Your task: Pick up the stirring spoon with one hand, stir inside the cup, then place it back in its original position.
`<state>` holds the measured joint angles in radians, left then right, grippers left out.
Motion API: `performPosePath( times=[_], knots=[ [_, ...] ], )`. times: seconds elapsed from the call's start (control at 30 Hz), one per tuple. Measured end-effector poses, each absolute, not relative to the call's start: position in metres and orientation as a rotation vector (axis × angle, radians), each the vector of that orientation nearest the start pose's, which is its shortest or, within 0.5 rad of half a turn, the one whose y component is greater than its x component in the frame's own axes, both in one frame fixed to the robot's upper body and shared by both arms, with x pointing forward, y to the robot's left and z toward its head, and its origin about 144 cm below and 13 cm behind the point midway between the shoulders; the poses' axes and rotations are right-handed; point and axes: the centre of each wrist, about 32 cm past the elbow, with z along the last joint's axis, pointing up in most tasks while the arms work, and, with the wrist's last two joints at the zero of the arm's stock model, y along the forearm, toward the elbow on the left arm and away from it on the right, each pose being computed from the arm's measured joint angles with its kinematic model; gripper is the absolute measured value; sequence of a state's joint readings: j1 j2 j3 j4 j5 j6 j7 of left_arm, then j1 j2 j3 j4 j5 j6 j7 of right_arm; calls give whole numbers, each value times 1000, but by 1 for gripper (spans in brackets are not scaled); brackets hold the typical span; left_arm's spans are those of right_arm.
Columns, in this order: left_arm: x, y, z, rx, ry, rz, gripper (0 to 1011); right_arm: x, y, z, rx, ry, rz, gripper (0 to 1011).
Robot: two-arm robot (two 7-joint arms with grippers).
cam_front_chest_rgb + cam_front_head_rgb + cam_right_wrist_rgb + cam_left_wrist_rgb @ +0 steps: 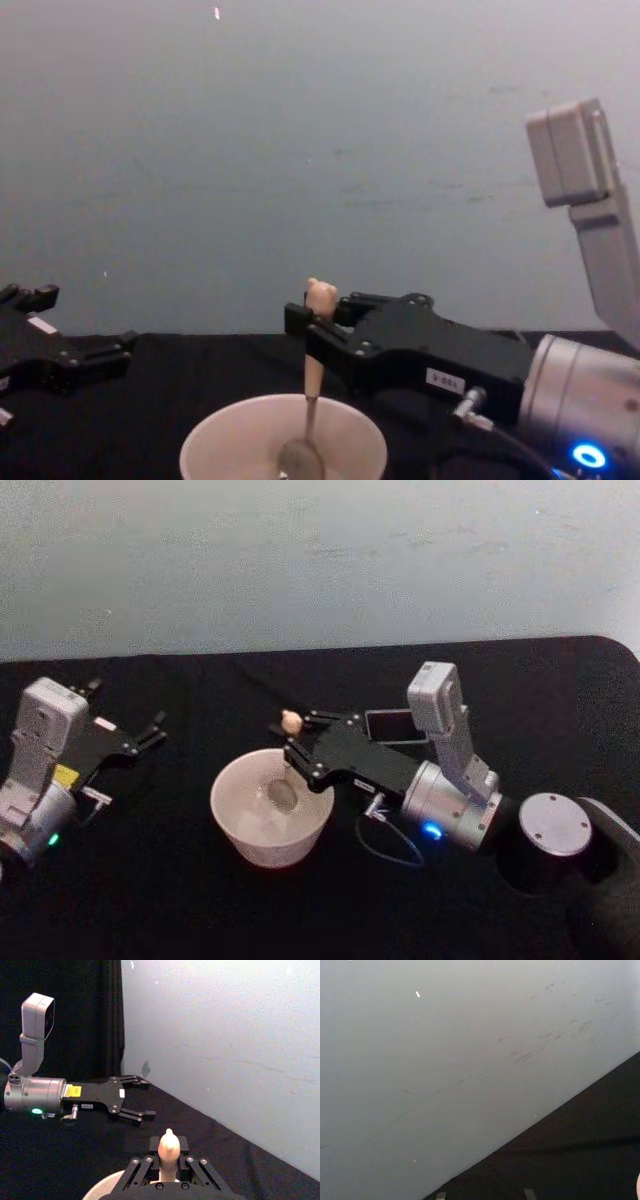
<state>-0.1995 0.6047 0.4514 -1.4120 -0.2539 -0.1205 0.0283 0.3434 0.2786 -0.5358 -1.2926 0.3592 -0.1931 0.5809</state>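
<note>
The black table (150, 890) carries everything. The right arm reaches across it from the robot's right, and the right gripper (293, 740) hangs over the far rim of the cup (270, 842), its fingers closed on the spoon's handle just below the bear-head knob. The left arm lies parked well to the left. The left gripper (158, 730) has its fingers spread, holds nothing and points toward the back wall, well apart from the cup.

The cup stands near the table's middle, wide and cream. The holder (392, 727), dark and square-mouthed, stands behind the right gripper's body, to the cup's far right, and its mouth looks empty.

The spoon (313, 372) stands close to upright. Its knob is above the fingers, its handle runs down past the rim, and its small metal bowl sits low inside the cup near the bottom. Whether the bowl touches the bottom cannot be told.

The step in hand looks like the stirring itself: the spoon is out of the holder and its bowl is in the cup.

The next move would call for small circles of the bowl inside the cup, kept clear of the thin wall so the cup is not pushed or tipped. After that comes a straight lift out, a carry back to the holder and a careful descent into its narrow mouth before the fingers release.
</note>
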Motion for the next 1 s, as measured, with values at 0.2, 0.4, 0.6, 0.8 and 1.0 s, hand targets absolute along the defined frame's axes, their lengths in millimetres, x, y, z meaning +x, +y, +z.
performPosePath(
  times=[0.2, 0.4, 0.6, 0.8, 1.0],
  knots=[
    [489, 310, 1140, 304, -285, 1248, 1001, 519, -189, 1143, 16, -105, -580, 203],
    [489, 310, 1140, 304, -285, 1248, 1001, 511, -197, 1145, 16, -101, -567, 203],
    [489, 310, 1140, 304, -285, 1248, 1001, 501, -199, 1145, 12, -86, -534, 203],
    [489, 310, 1140, 304, -285, 1248, 1001, 496, -191, 1143, 12, -73, -505, 203],
    [489, 310, 1140, 305, -285, 1248, 1001, 499, -178, 1145, 33, -69, -499, 203]
  ],
)
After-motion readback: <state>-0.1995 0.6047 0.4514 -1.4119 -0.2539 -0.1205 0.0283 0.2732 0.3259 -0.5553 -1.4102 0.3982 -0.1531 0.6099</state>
